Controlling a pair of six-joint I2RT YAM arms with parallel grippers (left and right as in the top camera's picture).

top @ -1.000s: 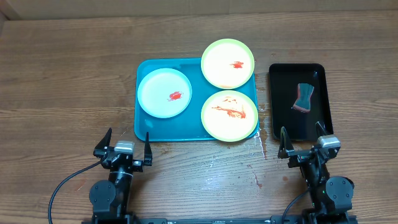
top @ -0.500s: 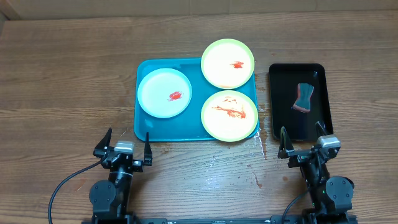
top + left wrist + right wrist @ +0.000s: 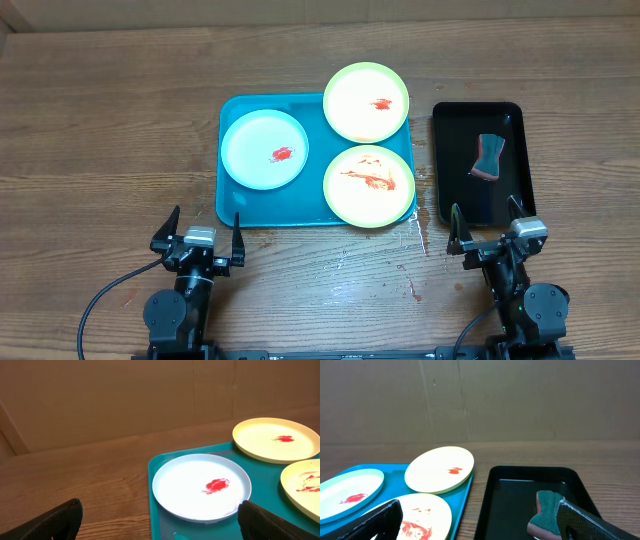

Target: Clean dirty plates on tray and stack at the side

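Wooden table (image 3: 100, 150) is holding the tray (image 3: 232, 215) with three smeared plates (image 3: 265, 150); left gripper (image 3: 206, 213) and right gripper (image 3: 486, 205) are standing spread and empty, so you should be bringing the right one squarely over the sponge (image 3: 488, 157)

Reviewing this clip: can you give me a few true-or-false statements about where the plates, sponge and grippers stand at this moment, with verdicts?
1. The white plate, the far green-rimmed plate and the near green-rimmed plate all sit on the turquoise tray, unstacked. True.
2. The sponge lies on the white plate. False: it lies in the black tray.
3. The right gripper is shut on the sponge. False: it is open and empty, near the table's front edge.
4. All three plates show red smears. True.
5. The left gripper is open and holds nothing. True.
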